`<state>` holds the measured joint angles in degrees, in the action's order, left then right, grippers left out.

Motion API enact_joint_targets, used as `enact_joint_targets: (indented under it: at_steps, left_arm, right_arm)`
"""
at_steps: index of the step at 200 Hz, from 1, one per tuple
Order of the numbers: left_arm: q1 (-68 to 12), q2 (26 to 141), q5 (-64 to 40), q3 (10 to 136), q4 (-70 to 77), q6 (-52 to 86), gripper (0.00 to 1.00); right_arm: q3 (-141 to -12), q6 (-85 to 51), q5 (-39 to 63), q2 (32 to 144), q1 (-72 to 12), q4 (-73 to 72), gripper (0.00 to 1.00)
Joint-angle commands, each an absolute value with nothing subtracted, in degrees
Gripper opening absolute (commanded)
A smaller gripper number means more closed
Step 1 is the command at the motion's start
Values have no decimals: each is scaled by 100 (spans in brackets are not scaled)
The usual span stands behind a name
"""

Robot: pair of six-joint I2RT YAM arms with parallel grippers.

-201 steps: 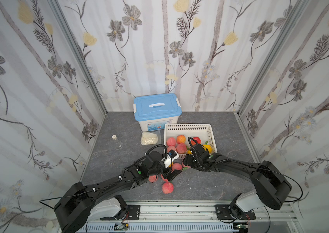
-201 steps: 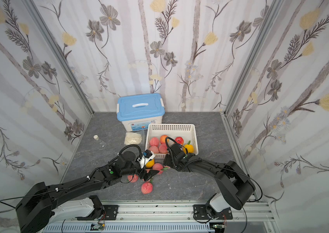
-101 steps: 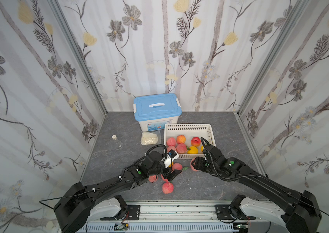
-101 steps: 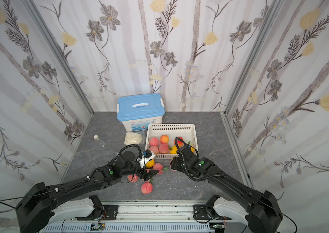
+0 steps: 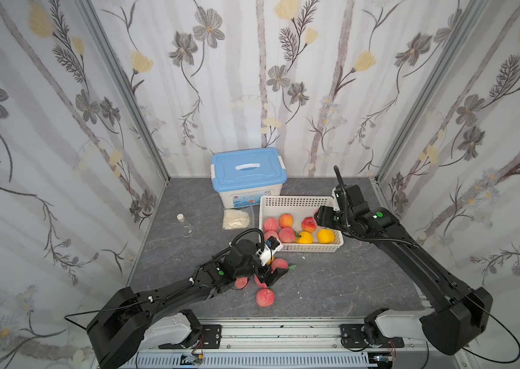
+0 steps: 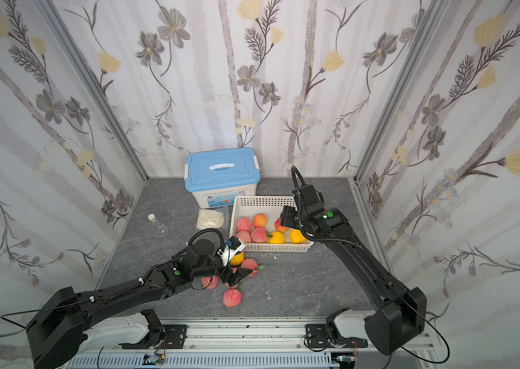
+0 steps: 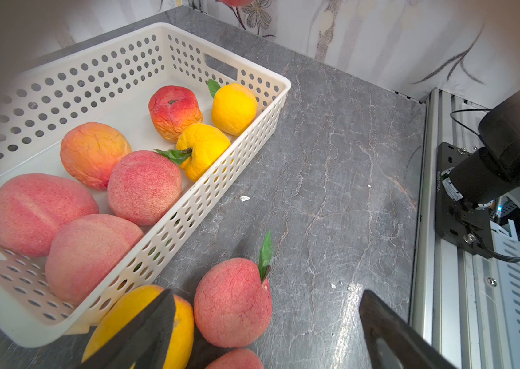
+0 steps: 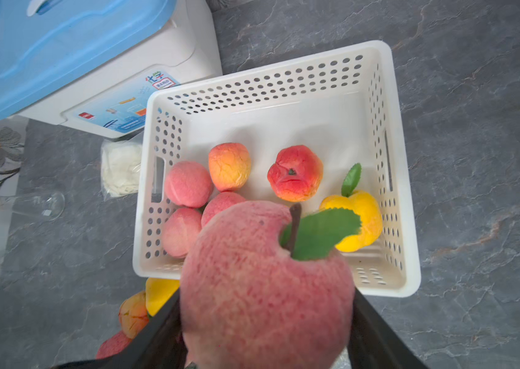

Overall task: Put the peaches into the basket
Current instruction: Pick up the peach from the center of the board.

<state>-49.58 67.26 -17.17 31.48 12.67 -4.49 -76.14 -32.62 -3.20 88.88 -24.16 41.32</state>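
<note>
Pink peach in my right fingers (image 8: 375, 332), above the basket (image 8: 271, 75).
My right fingers are clamped on a pink leafy peach (image 8: 265, 281), held over the white basket where seven peaches (image 7: 143, 187) lie. My left fingers (image 7: 386, 332) stand wide apart, gripping nothing, low over the worktop (image 7: 332, 159). A loose pink peach (image 7: 233, 303) sits between them, a yellow peach (image 7: 121, 314) is beside one finger, and both are just outside the basket.
</note>
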Motion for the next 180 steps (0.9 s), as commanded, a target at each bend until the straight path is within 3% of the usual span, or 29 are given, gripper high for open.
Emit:
enact_joint_targets:
  at_steps: [1,77,180]
  left_arm:
    - [-4957,6680,-1726,3132,1459,-487,91]
    - [-4959,6602,-1653,3148,1365,-511,92]
    - [-4963,6626,-1639,3155,1357,-516,92]
  right_arm:
    - [-8057,-2745,-523,9597,-2260,4014,64]
    - [-9203,-2282,-1700,11350,-1965,4204,66]
    - [-9003,-2379,-1687,11890,-1934,4081,66]
